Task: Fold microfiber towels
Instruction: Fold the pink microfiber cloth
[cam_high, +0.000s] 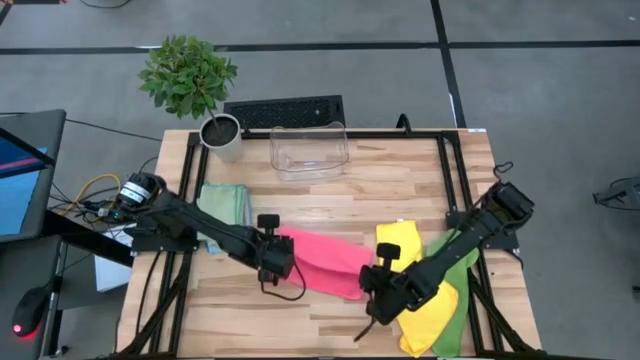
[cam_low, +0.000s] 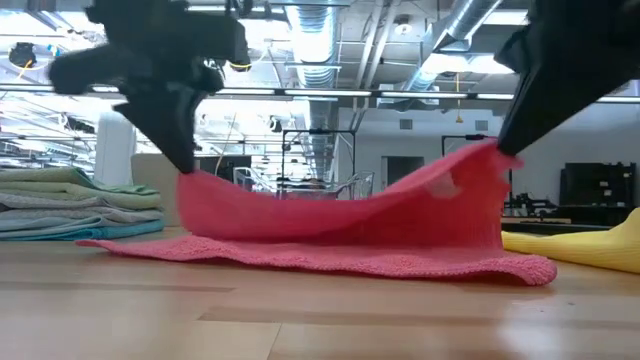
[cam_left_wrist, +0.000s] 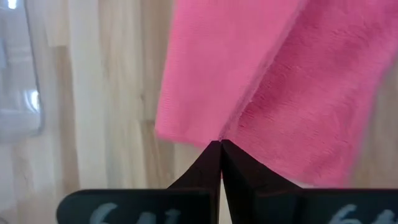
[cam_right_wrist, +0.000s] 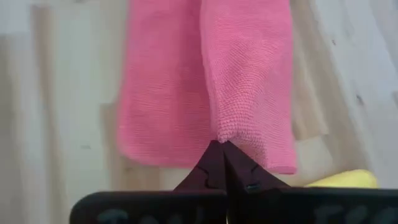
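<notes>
Wooden table (cam_high: 330, 190) under pink towel (cam_high: 325, 262), industrial ceiling.

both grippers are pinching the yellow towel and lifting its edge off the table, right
Not quite: it is the pink towel, not the yellow one. The left gripper and right gripper are each shut on a corner, lifting that edge, as the low view shows. The yellow towel lies untouched nearby.

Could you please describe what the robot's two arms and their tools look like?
Both arms are black, built of slim jointed segments with boxy wrists. Each tool, left tool and right tool, ends in two dark, tapering wedge-shaped fingers. A thin black cable loops beside the left one. Faint pale markings show on the wrist housings.
</notes>
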